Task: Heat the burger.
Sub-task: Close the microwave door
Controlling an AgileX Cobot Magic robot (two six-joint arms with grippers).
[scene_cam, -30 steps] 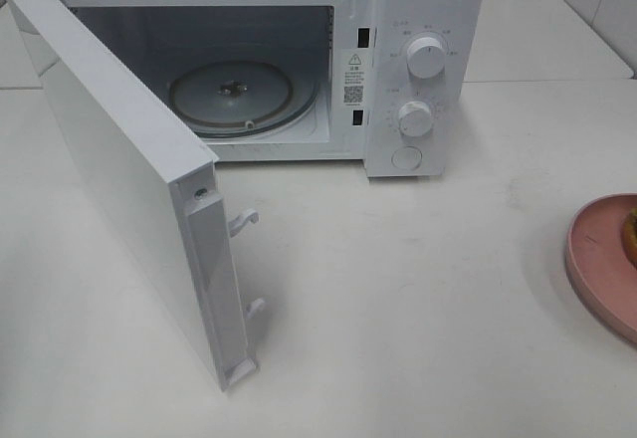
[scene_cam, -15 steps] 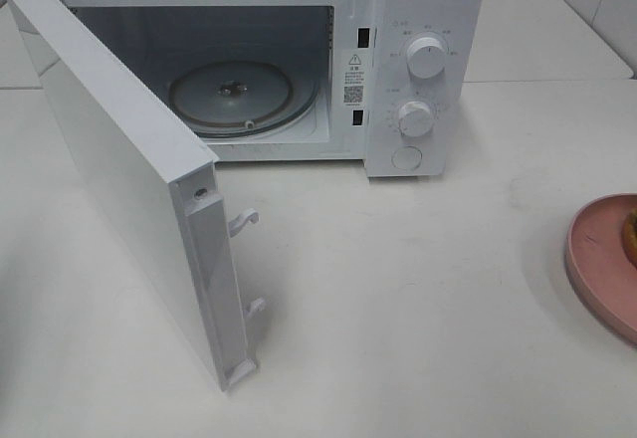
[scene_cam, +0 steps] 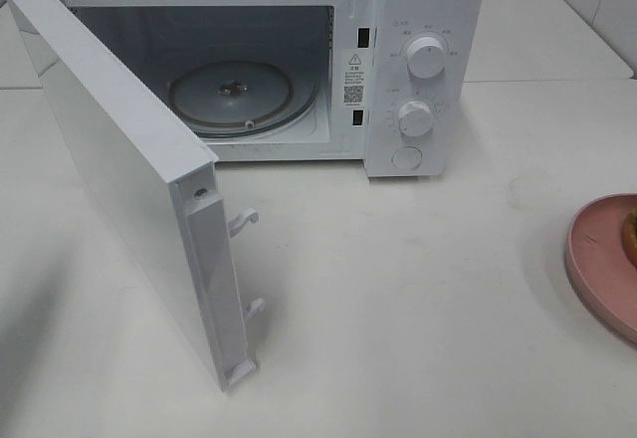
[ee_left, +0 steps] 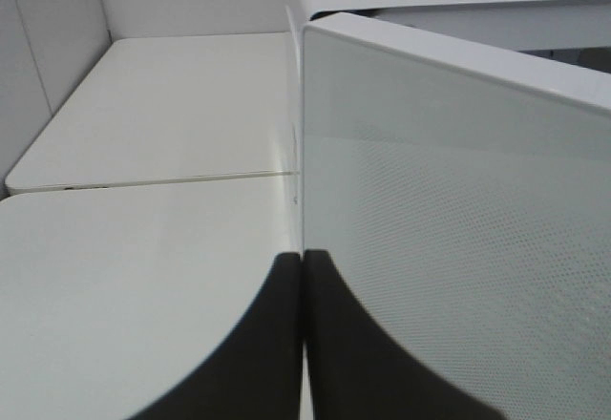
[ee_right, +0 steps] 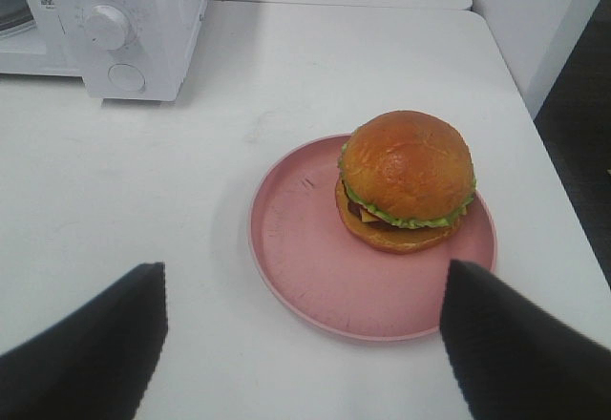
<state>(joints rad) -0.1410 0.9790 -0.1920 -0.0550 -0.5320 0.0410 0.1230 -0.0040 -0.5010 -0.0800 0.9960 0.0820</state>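
White microwave (scene_cam: 418, 70) at twelve o'clock on the white tabletop (scene_cam: 398, 309), door (scene_cam: 129, 189) swung wide toward eight o'clock. Glass turntable (scene_cam: 231, 98) bare inside the cavity. Two round knobs (scene_cam: 426, 57) stacked above a button (scene_cam: 406, 157) on the panel. Pink plate (scene_cam: 597, 259) at three o'clock, cut by the frame edge.

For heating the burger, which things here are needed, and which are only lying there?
Needed: burger on the pink plate; microwave with its door open; right pincer, open; left pincer, shut.
Only there: white table.
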